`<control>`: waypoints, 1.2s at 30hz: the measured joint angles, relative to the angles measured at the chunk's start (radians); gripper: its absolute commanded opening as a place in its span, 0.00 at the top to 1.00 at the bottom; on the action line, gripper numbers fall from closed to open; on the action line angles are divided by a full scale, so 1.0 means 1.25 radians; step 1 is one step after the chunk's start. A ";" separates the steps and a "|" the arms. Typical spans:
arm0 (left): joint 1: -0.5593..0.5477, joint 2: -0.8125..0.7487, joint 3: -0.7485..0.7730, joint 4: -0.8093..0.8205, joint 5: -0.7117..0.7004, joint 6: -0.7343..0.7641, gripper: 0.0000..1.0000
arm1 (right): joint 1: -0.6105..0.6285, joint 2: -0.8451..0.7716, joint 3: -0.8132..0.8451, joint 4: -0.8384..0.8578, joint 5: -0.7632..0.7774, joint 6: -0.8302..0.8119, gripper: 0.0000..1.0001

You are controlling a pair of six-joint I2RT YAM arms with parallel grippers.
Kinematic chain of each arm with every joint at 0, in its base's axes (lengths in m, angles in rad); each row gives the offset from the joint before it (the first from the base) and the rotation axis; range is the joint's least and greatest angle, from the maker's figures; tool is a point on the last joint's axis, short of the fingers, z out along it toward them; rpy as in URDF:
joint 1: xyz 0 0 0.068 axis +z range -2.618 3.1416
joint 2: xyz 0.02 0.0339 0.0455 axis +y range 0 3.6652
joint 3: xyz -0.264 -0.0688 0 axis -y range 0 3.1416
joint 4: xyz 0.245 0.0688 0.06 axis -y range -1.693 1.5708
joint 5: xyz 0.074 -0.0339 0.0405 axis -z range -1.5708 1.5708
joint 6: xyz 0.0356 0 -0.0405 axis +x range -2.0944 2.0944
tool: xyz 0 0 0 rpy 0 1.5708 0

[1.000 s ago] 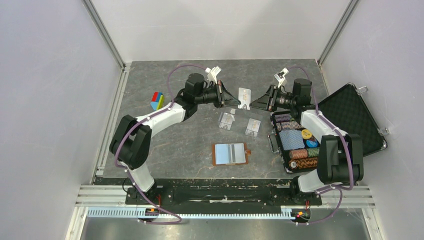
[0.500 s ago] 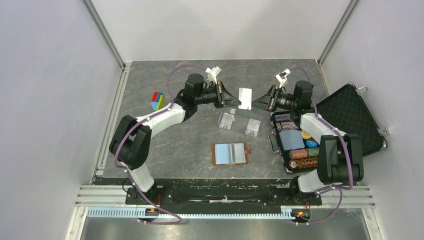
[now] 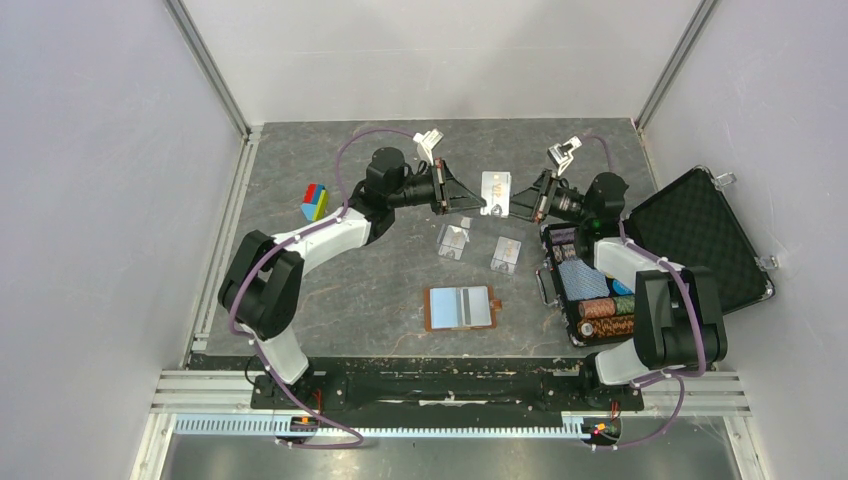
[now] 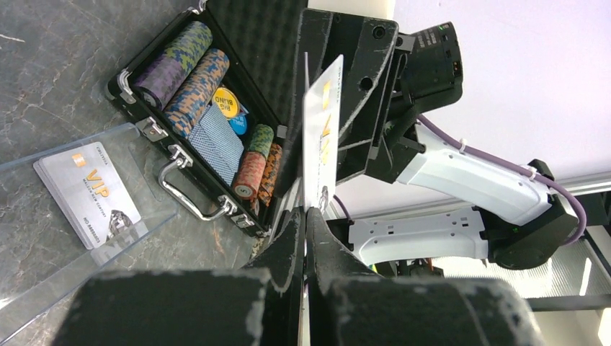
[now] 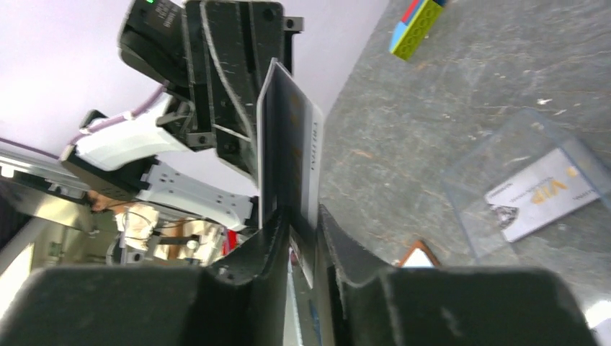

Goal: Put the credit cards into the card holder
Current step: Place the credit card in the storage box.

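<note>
A pale credit card [image 3: 495, 193] is held upright in the air between both grippers at the back of the table. My left gripper [image 3: 470, 200] is shut on its edge, as the left wrist view shows [image 4: 306, 213], with the card [image 4: 320, 137] standing up from the jaws. My right gripper [image 3: 512, 205] has its jaws around the opposite edge of the card [image 5: 292, 144], with a gap on one side [image 5: 304, 213]. The brown card holder [image 3: 461, 308] lies open near the front, its pale inner pages showing. Another card [image 4: 90, 194] lies in a clear tray [image 3: 506, 254].
A second clear tray [image 3: 452, 241] stands left of the first. An open black case [image 3: 700, 240] with poker chips [image 3: 590, 285] fills the right side. A coloured block [image 3: 315, 200] lies at the left. The wallet's corner shows in the right wrist view [image 5: 418, 252].
My right gripper has moved left to the card held by my left gripper and now has its jaws around the card's edge. The left arm has raised the card slightly.
</note>
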 measured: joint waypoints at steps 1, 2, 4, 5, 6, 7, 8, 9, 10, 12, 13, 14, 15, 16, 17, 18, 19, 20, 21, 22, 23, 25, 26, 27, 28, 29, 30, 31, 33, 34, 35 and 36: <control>0.000 0.000 0.000 0.005 0.000 -0.005 0.98 | 0.001 0.000 -0.002 0.025 -0.002 0.018 1.00; 0.000 0.000 -0.002 0.007 -0.001 -0.006 0.98 | 0.001 0.000 -0.002 0.042 -0.003 0.029 1.00; 0.001 0.000 -0.007 0.009 -0.003 -0.012 0.98 | 0.001 0.001 -0.003 0.074 -0.011 0.054 1.00; 0.001 0.000 -0.011 0.013 -0.002 -0.013 0.98 | 0.001 0.002 -0.004 0.081 -0.013 0.058 1.00; 0.001 0.000 -0.012 0.016 -0.003 -0.013 0.98 | 0.000 0.002 -0.005 0.080 -0.014 0.060 1.00; 0.000 0.000 -0.014 0.016 -0.005 -0.013 0.98 | 0.000 0.002 -0.005 0.076 -0.014 0.058 1.00; 0.000 -0.001 -0.018 0.016 -0.009 -0.013 0.98 | 0.001 0.002 -0.005 0.067 -0.013 0.050 1.00; 0.000 -0.002 -0.021 0.015 -0.013 -0.012 0.98 | 0.001 0.002 -0.004 0.053 -0.013 0.038 1.00; 0.001 -0.004 -0.025 0.009 -0.018 -0.011 0.98 | 0.001 0.001 -0.002 0.025 -0.011 0.015 1.00; 0.001 -0.010 -0.039 -0.021 -0.040 -0.006 0.98 | 0.003 -0.001 0.021 -0.087 -0.008 -0.063 1.00; 0.002 -0.011 -0.043 -0.031 -0.046 -0.003 0.98 | 0.005 -0.002 0.036 -0.146 -0.002 -0.107 1.00; 0.004 -0.014 -0.048 -0.049 -0.057 0.004 0.98 | 0.006 -0.002 0.058 -0.218 0.011 -0.156 1.00; 0.008 -0.018 -0.054 -0.064 -0.060 0.010 0.98 | 0.006 -0.002 0.080 -0.282 0.032 -0.204 1.00; 0.011 -0.025 -0.061 -0.079 -0.065 0.016 0.98 | 0.005 -0.002 0.100 -0.340 0.050 -0.248 1.00; 0.013 -0.032 -0.066 -0.092 -0.071 0.021 0.98 | 0.003 -0.002 0.118 -0.395 0.070 -0.291 1.00; 0.016 -0.041 -0.070 -0.111 -0.080 0.028 0.98 | 0.000 -0.003 0.129 -0.429 0.082 -0.320 1.00; 0.023 -0.063 -0.075 -0.171 -0.111 0.059 0.98 | -0.001 -0.003 0.147 -0.529 0.115 -0.402 1.00; 0.023 -0.063 -0.075 -0.173 -0.114 0.060 0.98 | -0.001 -0.003 0.147 -0.533 0.116 -0.405 1.00; 0.024 -0.065 -0.075 -0.187 -0.124 0.068 0.98 | -0.001 -0.003 0.149 -0.562 0.123 -0.429 1.00; 0.025 -0.069 -0.075 -0.210 -0.137 0.080 0.98 | 0.000 -0.003 0.150 -0.589 0.131 -0.452 1.00; 0.025 -0.073 -0.076 -0.228 -0.146 0.089 0.98 | 0.000 -0.003 0.152 -0.617 0.138 -0.475 1.00; 0.025 -0.084 -0.077 -0.270 -0.171 0.107 0.98 | 0.001 -0.001 0.157 -0.672 0.154 -0.519 1.00; 0.025 -0.091 -0.077 -0.287 -0.182 0.116 0.98 | 0.003 0.002 0.163 -0.703 0.164 -0.545 1.00; 0.027 -0.100 -0.077 -0.305 -0.190 0.125 0.98 | 0.005 0.005 0.167 -0.732 0.175 -0.574 1.00; 0.028 -0.107 -0.077 -0.315 -0.197 0.130 0.98 | 0.008 0.010 0.171 -0.757 0.185 -0.598 1.00; 0.028 -0.114 -0.077 -0.324 -0.204 0.136 0.98 | 0.012 0.014 0.174 -0.777 0.195 -0.619 1.00; 0.029 -0.119 -0.077 -0.329 -0.205 0.137 0.98 | 0.018 0.022 0.177 -0.801 0.208 -0.642 1.00; 0.031 -0.125 -0.077 -0.337 -0.208 0.141 0.98 | 0.026 0.028 0.178 -0.825 0.223 -0.666 1.00; 0.032 -0.128 -0.077 -0.345 -0.211 0.151 0.98 | 0.042 0.039 0.178 -0.861 0.252 -0.702 1.00; 0.033 -0.128 -0.077 -0.348 -0.212 0.153 0.98 | 0.051 0.044 0.178 -0.876 0.269 -0.718 0.98; 0.033 -0.128 -0.078 -0.352 -0.213 0.155 0.98 | 0.060 0.049 0.178 -0.891 0.287 -0.734 0.95; 0.033 -0.128 -0.079 -0.353 -0.213 0.155 0.98 | 0.068 0.052 0.178 -0.902 0.302 -0.745 0.91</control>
